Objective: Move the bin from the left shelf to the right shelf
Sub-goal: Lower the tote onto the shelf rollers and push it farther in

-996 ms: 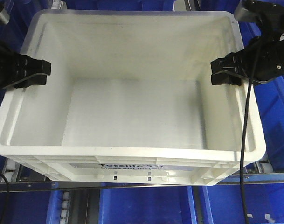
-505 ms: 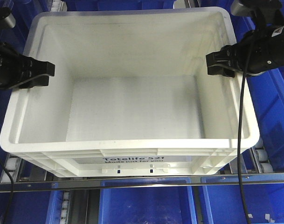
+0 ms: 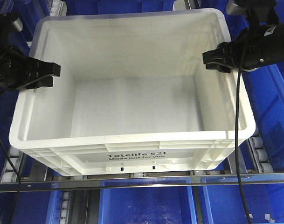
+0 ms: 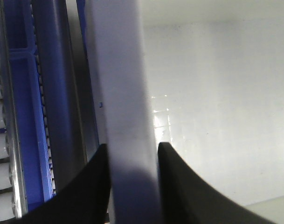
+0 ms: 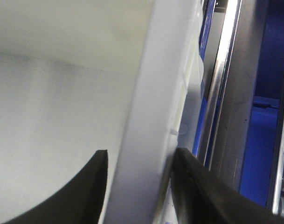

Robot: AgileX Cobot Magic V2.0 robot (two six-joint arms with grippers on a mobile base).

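The bin (image 3: 132, 88) sits between both grippers, left gripper (image 3: 51, 74) and right gripper (image 3: 211, 59) each clamped on its side rims.

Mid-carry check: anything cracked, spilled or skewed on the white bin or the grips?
Nothing stands out. The bin looks empty and unbroken and sits about square in the front view. The left gripper and right gripper each straddle a side wall, a finger either side. The blue bins around it look orderly.
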